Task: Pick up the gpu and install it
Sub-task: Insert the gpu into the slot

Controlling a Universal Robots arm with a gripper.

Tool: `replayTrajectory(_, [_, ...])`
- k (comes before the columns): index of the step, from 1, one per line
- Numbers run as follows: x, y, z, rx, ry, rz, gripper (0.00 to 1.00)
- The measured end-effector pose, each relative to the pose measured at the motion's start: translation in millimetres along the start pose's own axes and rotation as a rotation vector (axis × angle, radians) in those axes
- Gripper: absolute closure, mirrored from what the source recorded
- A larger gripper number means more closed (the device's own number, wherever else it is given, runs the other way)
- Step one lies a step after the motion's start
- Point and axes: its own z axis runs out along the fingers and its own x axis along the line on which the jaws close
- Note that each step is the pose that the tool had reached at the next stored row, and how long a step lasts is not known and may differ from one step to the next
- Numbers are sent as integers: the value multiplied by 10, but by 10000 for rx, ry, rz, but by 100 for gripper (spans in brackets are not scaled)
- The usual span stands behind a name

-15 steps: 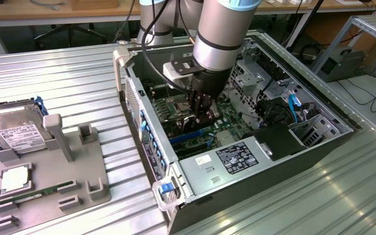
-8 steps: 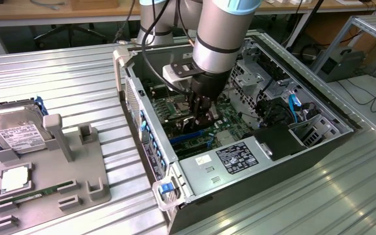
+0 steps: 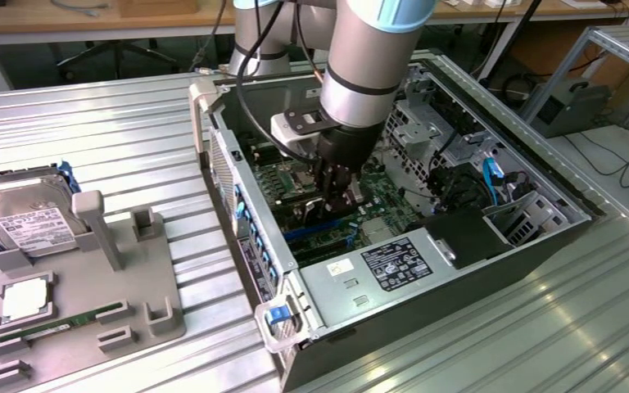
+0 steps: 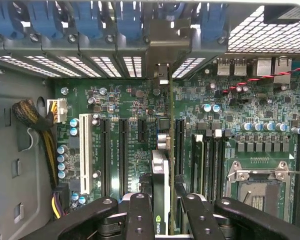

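- Nearest, at the exterior view's lower left, a grey holder (image 3: 140, 278) is sitting on the ribbed metal table (image 3: 107, 139).
- Its pockets are holding three things. A hard drive (image 3: 25, 219) with a white label is lying at the far end, a square silvery chip (image 3: 22, 301) in the middle, and a green memory stick (image 3: 58, 325) standing on its long edge along the near side.
- Right of the holder, an open case (image 3: 435, 327) is lying on its side with the opening facing up, taking up the middle of the table.
- Inside it a green board (image 4: 115, 100) is covering the floor, carrying a white slot (image 4: 85, 150), long black slots and a metal socket (image 4: 260, 185).
- A labelled grey box (image 3: 396, 262) is sitting at the case's near end, and a blue cable (image 3: 490, 176) is running past the drive cages on the exterior view's right.
- The arm (image 3: 369, 65) is reaching straight down into the case, over the board.
- The gripper (image 4: 162, 220) is clamping the gpu (image 4: 160, 170), one finger pressing on each face.
- The gpu is hanging edge-on inside the case, low over the board among the black slots. Its bracket end is pointing at the rear wall with the blue clips (image 4: 90, 20); whether its edge is touching a slot I cannot tell.
- Beyond the table, wooden desks (image 3: 107, 16) are running along the back of the room.
- On the exterior view's right an aluminium frame (image 3: 626, 33) is standing by a dark box (image 3: 572, 102), with cables (image 3: 609, 160) trailing on the floor.
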Motion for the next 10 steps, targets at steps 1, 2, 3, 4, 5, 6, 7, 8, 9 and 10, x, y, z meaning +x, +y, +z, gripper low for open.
replayTrajectory(1, [0, 0, 1, -1, 2, -1, 73])
replayTrajectory(2, [0, 1, 2, -1, 2, -1, 73])
replayTrajectory(3, [0, 1, 6, 0, -1, 0, 73])
replayTrajectory(4, [0, 1, 9, 1, -2, 0, 73])
replayTrajectory(5, [0, 1, 15, 1, -2, 0, 73])
replayTrajectory(6, [0, 1, 20, 0, 0, 0, 73])
replayTrajectory(7, [0, 1, 24, 0, -1, -1, 73])
replayTrajectory(8, [1, 1, 28, 0, -1, -1, 73])
replayTrajectory(9, [1, 1, 34, 0, 0, -2, 73])
replayTrajectory(10, [1, 1, 37, 0, 0, -1, 73])
